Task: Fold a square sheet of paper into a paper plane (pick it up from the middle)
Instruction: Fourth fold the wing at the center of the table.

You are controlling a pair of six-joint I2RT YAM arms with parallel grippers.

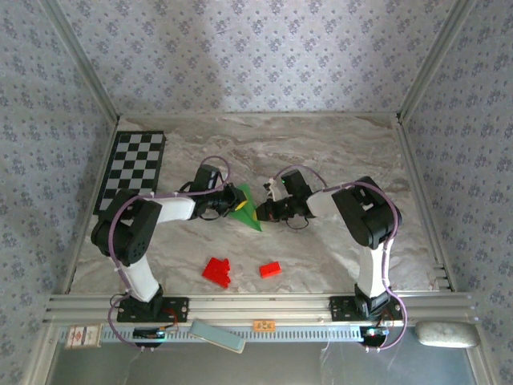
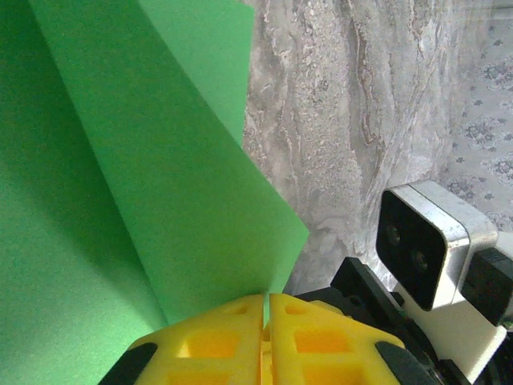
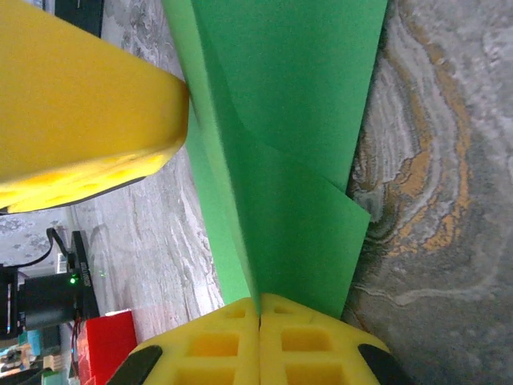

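Left jaws and right jaws both clamp the green paper (image 1: 251, 216), its tip pointing near-right.

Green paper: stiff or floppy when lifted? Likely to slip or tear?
Probably floppy: the paper is thin, in loose folded layers. Likely light too. Slip seems unlikely: the left end effector and right end effector both pinch it shut; pulling apart could tear it.
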